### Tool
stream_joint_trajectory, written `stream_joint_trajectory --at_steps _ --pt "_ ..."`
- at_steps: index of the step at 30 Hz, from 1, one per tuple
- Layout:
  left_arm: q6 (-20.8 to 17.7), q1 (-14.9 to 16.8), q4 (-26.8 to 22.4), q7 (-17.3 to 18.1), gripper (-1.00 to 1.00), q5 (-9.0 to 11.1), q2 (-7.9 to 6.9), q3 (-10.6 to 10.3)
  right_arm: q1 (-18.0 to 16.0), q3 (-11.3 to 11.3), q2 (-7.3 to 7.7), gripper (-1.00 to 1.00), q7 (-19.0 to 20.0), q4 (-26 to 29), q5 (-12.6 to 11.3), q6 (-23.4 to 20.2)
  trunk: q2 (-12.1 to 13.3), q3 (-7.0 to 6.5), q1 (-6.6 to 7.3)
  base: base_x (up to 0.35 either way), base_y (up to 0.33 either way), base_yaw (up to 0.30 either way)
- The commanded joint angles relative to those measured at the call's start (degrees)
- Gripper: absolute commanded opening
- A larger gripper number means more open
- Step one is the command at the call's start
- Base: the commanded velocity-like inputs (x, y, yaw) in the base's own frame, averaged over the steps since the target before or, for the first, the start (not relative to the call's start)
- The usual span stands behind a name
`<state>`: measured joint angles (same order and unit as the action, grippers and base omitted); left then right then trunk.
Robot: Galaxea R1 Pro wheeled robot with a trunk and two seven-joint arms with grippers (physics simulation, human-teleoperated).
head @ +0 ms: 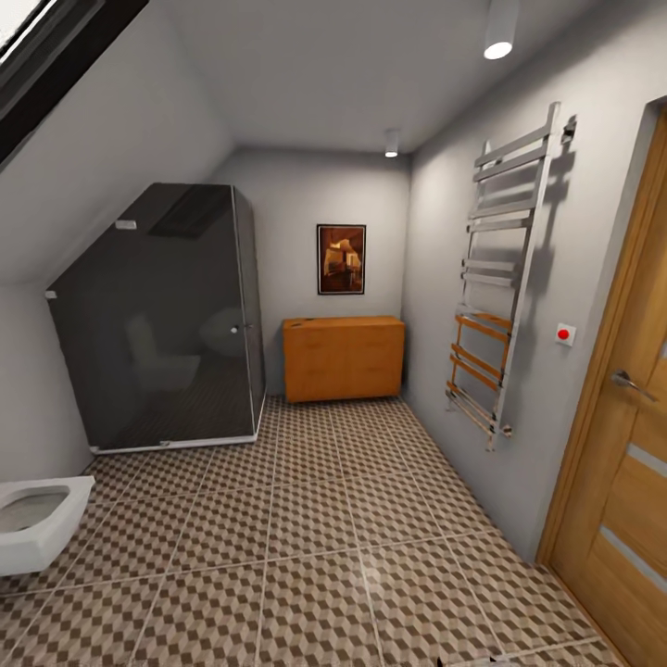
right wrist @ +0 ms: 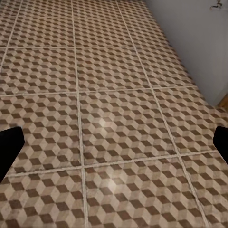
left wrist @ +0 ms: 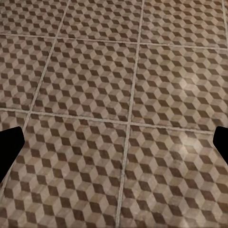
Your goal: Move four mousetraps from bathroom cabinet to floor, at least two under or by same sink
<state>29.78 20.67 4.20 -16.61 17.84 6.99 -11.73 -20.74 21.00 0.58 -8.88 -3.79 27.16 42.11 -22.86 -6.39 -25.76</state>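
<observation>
I see the cabinet (head: 343, 358) at twelve o'clock across the floor (head: 315, 519), shower (head: 157, 315) at ten. Both grippers (left wrist: 114, 147) (right wrist: 114, 147) hang spread wide, empty, over tiles.

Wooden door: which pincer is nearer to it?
Right. The right pincer hangs over the floor beside the wall that holds the door; the left pincer is over floor farther from that wall.
</observation>
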Motion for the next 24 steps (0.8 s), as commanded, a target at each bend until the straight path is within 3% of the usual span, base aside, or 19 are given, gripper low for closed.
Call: stream_joint_trajectory --at_steps 1,24 --pt "0.3 0.1 0.2 -0.2 1.0 0.3 0.04 -0.5 -0.1 0.3 0.04 1.0 -0.4 -0.3 0.6 0.3 -0.1 0.12 -0.02 0.0 0.0 0.0" --pt "0.3 0.1 0.2 -0.2 1.0 0.3 0.04 -0.5 -0.1 0.3 0.04 1.0 -0.4 -0.3 0.6 0.3 -0.1 2.26 -0.02 0.0 0.0 0.0"
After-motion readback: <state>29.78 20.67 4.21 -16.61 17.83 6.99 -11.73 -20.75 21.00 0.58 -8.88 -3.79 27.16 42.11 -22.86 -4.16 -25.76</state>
